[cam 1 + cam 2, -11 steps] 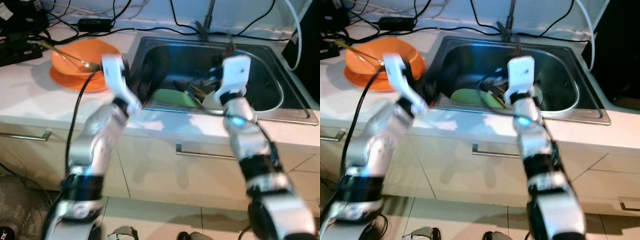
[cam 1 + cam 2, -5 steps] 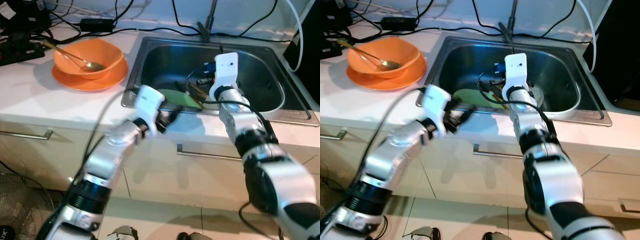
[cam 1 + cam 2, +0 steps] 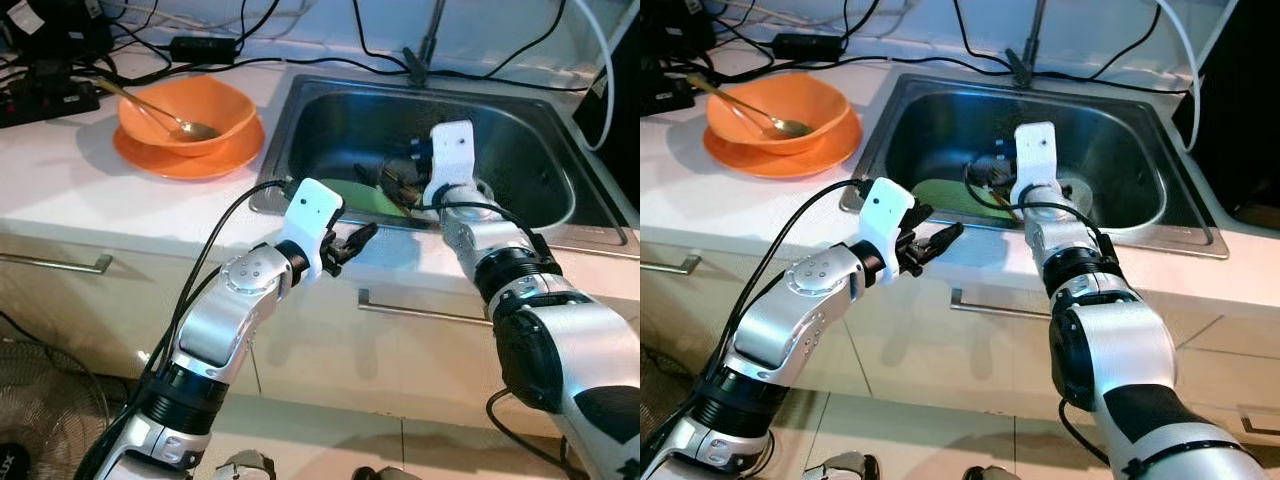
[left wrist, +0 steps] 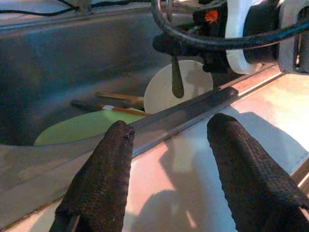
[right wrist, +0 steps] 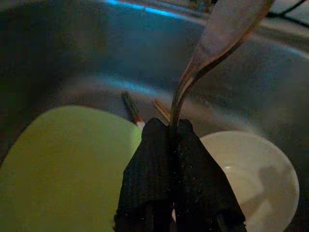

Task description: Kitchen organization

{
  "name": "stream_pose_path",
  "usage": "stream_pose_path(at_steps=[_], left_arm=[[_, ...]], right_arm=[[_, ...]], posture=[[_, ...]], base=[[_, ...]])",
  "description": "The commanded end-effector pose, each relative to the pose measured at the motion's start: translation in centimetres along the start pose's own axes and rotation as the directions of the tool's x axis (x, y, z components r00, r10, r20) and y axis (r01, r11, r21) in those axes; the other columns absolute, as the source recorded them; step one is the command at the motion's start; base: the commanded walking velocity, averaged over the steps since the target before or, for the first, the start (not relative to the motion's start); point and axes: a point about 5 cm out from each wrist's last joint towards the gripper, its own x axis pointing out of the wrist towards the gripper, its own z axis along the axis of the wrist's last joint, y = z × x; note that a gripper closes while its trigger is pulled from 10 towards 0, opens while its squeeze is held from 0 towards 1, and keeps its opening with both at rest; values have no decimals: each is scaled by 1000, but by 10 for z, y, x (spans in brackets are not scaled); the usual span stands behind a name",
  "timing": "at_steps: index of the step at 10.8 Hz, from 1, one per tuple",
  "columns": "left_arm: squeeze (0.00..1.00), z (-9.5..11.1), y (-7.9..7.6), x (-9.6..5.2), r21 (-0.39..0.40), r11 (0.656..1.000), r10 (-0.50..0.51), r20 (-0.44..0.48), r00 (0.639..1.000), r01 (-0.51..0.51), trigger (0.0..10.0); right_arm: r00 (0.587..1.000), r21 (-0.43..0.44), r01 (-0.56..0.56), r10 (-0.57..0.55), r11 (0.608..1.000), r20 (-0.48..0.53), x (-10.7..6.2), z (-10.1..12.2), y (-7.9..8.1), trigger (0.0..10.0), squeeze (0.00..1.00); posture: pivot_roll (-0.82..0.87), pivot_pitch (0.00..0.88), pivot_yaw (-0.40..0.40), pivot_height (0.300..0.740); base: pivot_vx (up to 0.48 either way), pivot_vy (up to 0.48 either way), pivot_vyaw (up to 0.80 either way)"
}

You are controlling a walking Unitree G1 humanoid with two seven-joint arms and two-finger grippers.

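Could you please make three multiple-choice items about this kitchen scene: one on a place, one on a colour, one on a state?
1. Where does the green plate lie?
A. On the counter
B. In the sink
C. On the floor

2. What colour is the bowl with the golden spoon in it?
A. Orange
B. White
C. Blue

3. In what state is the right gripper?
A. Open over the counter
B. Shut on nothing
C. Shut on a metal spoon

Answers:
1 B, the plate lies on the sink floor beside a white bowl.
2 A, the bowl and the plate under it are orange.
3 C, the right wrist view shows its fingers pinching the spoon's handle; the left gripper stands open over the counter edge.
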Motion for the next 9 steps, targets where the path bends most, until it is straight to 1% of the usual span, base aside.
stream_pose_path(at_steps=[1, 2, 3, 4, 5, 6, 7, 9], left_arm=[[0, 4, -4, 0, 17, 1000, -2, -2, 1000, 2, 10000], [0, 4, -4, 0, 17, 1000, 0, -6, 1000, 0, 10000], [0, 5, -4, 0, 17, 1000, 2, -8, 1000, -2, 10000], [0, 5, -4, 0, 12, 1000, 9, -7, 1000, -9, 10000], [0, 6, -5, 0, 11, 1000, 6, -7, 1000, -6, 10000], [0, 6, -6, 1, 8, 1000, 3, -6, 1000, -3, 10000], [0, 6, -7, 2, 3, 1000, 0, -6, 1000, 1, 10000], [0, 6, -7, 2, 0, 1000, 2, -5, 1000, -2, 10000]], right_arm=[[1000, 3, 14, -14, 1000, -16, 1, 4, -1, 10000, 0], [999, 6, 7, -7, 1000, -44, 1, -1, 1, 10000, 0], [999, 6, 8, -8, 1000, -50, 0, -3, 2, 10000, 0], [998, 10, 0, 1, 1000, -66, 0, -7, 4, 10000, 1000], [998, 14, -8, 8, 1000, -64, 0, -7, 6, 10000, 1000], [998, 12, -26, 26, 1000, -50, 0, -5, 9, 10000, 859], [999, 1, -29, 29, 1000, -25, 1, -2, 10, 10000, 0], [1000, 9, -21, 21, 1000, 22, 1, 7, 8, 10000, 0]], posture=[[166, 62, -87, 740], [174, 69, -90, 740], [176, 71, -90, 740], [180, 75, -92, 740], [176, 78, -91, 740], [172, 79, -90, 740], [168, 82, -90, 740], [163, 86, -88, 740]], base=[[0, 0, 0], [0, 0, 0], [0, 0, 0], [0, 0, 0], [0, 0, 0], [0, 0, 0], [0, 0, 0], [0, 0, 0]])
